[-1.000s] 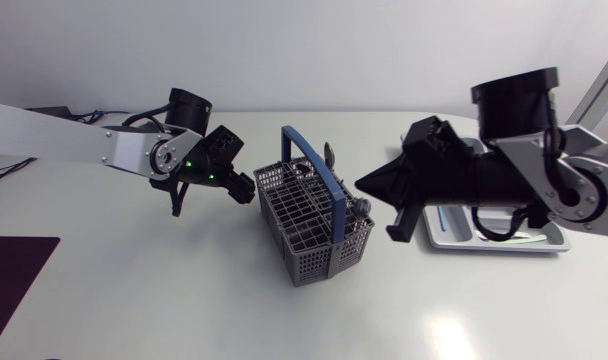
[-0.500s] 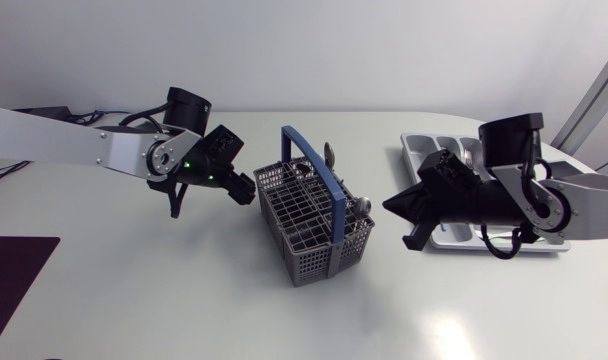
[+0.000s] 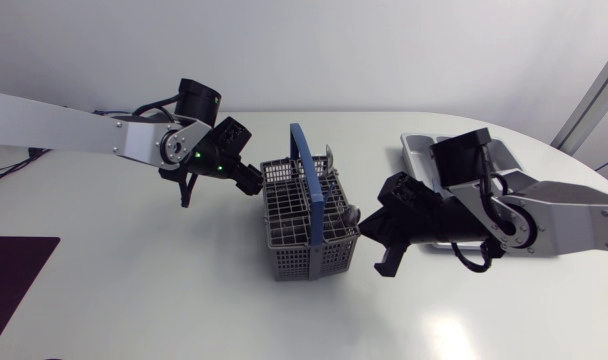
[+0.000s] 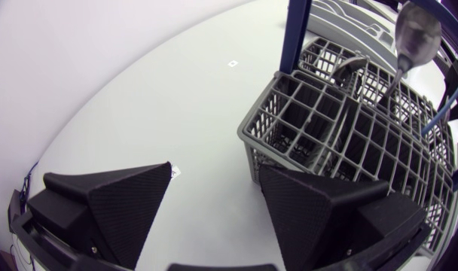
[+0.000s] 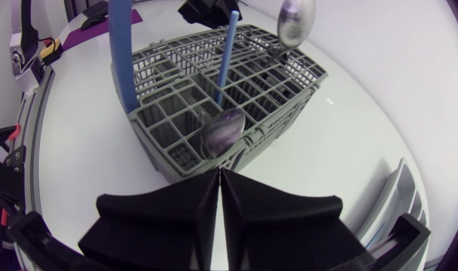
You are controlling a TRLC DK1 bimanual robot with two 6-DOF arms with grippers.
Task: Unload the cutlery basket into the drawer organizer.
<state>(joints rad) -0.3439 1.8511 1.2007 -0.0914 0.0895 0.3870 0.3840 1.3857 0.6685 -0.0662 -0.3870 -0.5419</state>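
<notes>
Silver L arm (image 3: 74, 128), blk end effector (image 3: 250, 187).

Hidden and cropped parts.
Head view: the right arm (image 3: 544, 212) covers most of the drawer organizer (image 3: 416, 150), at 3 o'clock of the cutlery basket (image 3: 304, 260) — its compartments' contents cannot be told. Right wrist view: a spoon (image 5: 224, 132) shows only its bowl, the handle sunk in a basket cell. Left wrist view: the basket is cut off at the frame edge.

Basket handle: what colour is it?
The handle is blue; the head view shows it best.
</notes>
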